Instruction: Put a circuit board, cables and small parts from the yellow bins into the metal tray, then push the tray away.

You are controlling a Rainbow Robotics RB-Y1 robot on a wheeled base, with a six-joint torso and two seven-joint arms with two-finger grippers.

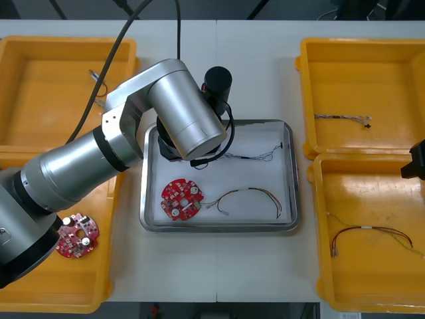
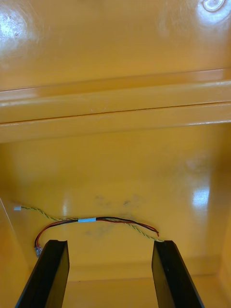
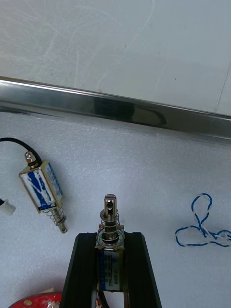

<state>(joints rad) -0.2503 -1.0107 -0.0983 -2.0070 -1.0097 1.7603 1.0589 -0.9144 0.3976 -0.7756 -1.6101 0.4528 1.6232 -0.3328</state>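
**Handling the Small Metal Part at the Tray**

The small metal part is clamped between the fingers of the left gripper. It sits over the white floor of the metal tray, with the tray's rim ahead of the fingertips. Whether the part touches the floor cannot be told.

The part is a compact block with a spring and a pin projecting past the fingertips. Judged from its build, it is rigid, dense for its size and smooth-sided. The flat flanks of the block are the correct hold, and that is where the fingers grip it. The spring and pin are unsuitable grip points (the spring would likely yield and the pin could roll).

A second metal part of the same kind lies just beside it on the tray floor, apart from the fingers. A blue and white cable lies on the other side. It looks soft and light and could snag on a fingertip.

The circuit board and a red and yellow cable lie in the tray nearer the robot.

The right gripper hangs released, fingers apart, inside a yellow bin on the robot's right. It is above a second red and yellow cable.
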